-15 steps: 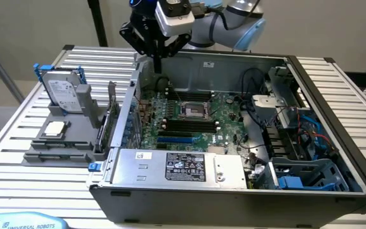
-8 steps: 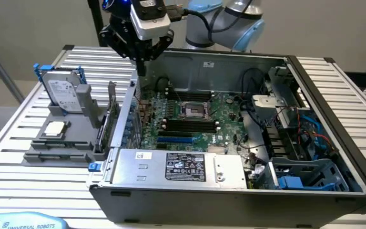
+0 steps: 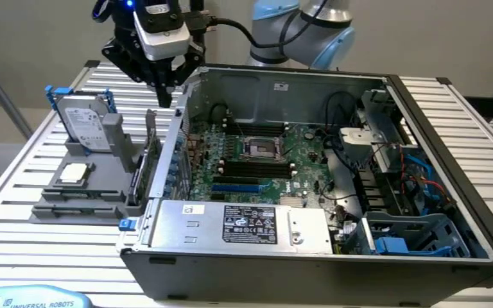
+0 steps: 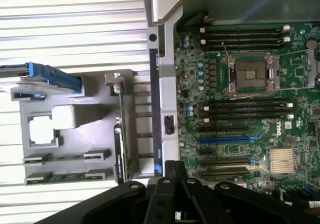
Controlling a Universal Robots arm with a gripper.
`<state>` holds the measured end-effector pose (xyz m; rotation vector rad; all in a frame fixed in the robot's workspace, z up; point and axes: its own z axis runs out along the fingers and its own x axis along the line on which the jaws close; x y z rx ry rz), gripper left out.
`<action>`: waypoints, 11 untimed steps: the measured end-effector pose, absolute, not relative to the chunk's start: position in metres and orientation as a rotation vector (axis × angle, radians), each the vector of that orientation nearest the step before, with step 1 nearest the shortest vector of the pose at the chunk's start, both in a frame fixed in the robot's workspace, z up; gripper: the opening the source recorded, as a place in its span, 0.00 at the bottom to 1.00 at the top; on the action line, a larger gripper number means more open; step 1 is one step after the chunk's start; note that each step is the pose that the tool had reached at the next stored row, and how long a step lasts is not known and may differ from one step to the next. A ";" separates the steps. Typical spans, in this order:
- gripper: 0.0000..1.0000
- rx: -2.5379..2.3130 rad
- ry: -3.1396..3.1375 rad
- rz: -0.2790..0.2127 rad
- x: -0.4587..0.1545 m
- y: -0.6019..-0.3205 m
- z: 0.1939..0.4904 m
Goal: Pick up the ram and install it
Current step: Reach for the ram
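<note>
Closest to the wrist camera, the black end effector [image 4: 173, 168] has its fingers drawn together with nothing between them. In the exterior view it hangs above the gap between the tray and the case, well away from the ram. The ram [image 4: 121, 119], a thin, long green circuit-board stick, stands on edge in a slotted holder at the front of the grey plastic holder tray [image 3: 49, 208], beside the open grey metal computer case [image 3: 315, 256]. The same tray carries a silver box-shaped hard drive with blue rails [image 3: 85, 125], standing upright, and a small square silver processor chip [image 3: 74, 172], lying flat. Tray and case rest on the slatted metal surface [image 3: 24, 256]. Inside the case lies the green motherboard [image 3: 302, 151].
</note>
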<state>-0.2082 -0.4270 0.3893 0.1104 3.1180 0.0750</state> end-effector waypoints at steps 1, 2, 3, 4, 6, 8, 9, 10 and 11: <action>0.11 0.110 3.118 0.075 -0.213 -0.428 0.389; 0.11 0.111 3.118 0.075 -0.217 -0.430 0.389; 0.11 0.110 3.118 0.075 -0.222 -0.431 0.388; 0.11 0.110 3.118 0.075 -0.226 -0.432 0.388; 0.11 0.110 3.118 0.075 -0.235 -0.434 0.387; 0.11 0.111 3.118 0.075 -0.244 -0.436 0.385; 0.11 0.110 3.118 0.075 -0.249 -0.437 0.384; 0.11 0.110 3.118 0.075 -0.253 -0.438 0.384; 0.11 0.110 3.118 0.075 -0.258 -0.439 0.383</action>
